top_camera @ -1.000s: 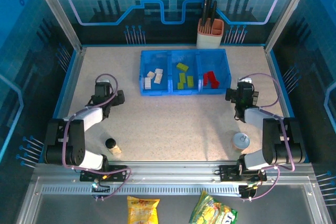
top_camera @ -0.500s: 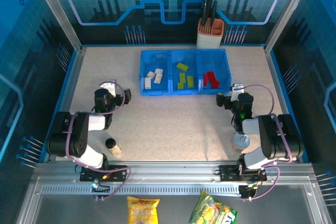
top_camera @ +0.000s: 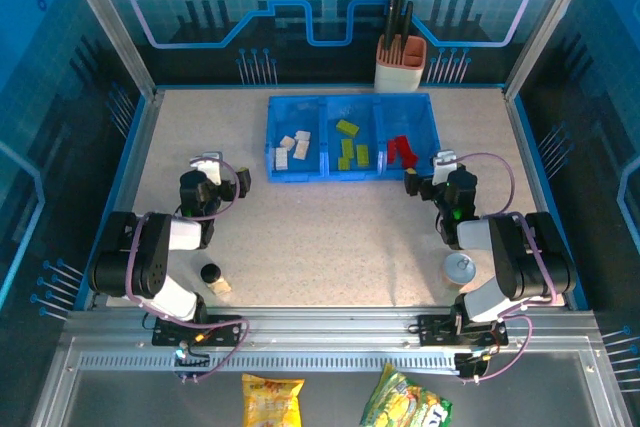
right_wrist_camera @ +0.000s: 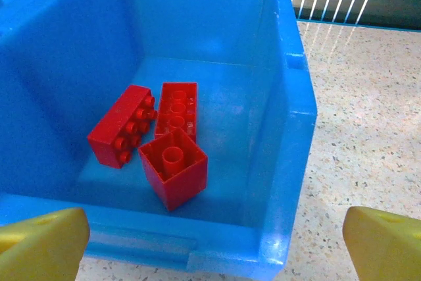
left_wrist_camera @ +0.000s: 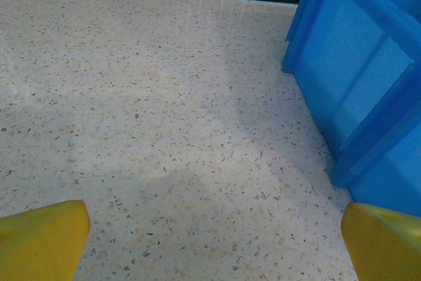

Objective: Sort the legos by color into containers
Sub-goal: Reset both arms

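Three bays of the tray (top_camera: 345, 177) hold sorted stock: white bricks (top_camera: 302, 148) in the left bay, green bricks (top_camera: 347, 128) in the middle, red bricks (top_camera: 400, 150) in the right. One small bottle with a pale body and a black cap is on the table (top_camera: 330, 232), near the left arm's base.

The bottle sits behind the left gripper (top_camera: 214, 184), toward the near edge. The gripper itself faces the far edge, with the tray's near-left corner just to its right. The left arm is plainly the nearer one. The right gripper (top_camera: 437, 187) is well apart from the bottle, at the tray's near-right corner, looking into the right bay.

Both sets of jaws stand wide and hold nothing. The left bay, with the white bricks, does not look to us like the bottle's home.
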{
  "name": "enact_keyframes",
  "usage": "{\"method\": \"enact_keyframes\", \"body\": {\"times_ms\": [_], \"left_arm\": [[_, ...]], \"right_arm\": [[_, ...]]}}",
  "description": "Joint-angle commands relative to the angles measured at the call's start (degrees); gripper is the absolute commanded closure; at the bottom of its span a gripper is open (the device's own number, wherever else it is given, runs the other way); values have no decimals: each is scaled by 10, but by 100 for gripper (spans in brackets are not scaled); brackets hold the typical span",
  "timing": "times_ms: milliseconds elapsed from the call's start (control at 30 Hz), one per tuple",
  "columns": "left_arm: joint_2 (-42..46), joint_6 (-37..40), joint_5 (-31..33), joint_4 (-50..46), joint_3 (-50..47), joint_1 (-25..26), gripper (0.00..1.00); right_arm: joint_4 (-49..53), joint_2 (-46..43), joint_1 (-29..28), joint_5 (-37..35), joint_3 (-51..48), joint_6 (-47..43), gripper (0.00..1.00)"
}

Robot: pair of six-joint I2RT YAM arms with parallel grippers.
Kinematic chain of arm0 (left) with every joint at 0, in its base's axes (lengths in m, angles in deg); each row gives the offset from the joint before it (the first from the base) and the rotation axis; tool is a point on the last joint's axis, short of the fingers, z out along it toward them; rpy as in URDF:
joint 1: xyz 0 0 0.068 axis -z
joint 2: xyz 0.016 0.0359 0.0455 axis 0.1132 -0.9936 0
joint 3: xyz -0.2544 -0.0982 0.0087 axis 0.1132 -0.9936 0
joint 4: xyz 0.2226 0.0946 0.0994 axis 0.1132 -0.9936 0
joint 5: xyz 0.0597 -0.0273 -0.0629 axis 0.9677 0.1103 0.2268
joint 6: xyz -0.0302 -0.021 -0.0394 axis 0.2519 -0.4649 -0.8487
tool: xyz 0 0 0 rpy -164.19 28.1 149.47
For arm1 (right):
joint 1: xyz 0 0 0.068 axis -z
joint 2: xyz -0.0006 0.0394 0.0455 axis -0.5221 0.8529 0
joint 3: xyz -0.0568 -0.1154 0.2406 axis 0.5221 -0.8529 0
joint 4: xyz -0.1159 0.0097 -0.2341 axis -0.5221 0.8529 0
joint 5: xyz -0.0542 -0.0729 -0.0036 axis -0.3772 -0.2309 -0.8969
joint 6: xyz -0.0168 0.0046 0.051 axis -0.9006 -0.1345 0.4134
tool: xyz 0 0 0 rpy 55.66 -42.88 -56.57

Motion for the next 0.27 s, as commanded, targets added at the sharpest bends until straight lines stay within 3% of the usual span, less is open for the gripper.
{"method": "enact_keyframes", "body": {"times_ms": [0, 233], "left_arm": [[-3, 13, -8, 21, 1, 5, 1], [-3, 13, -8, 21, 1, 5, 1]], "right_arm": [[-2, 4, -5, -15, 8, -12, 0], [0, 4, -4, -5, 8, -16, 0]]}}
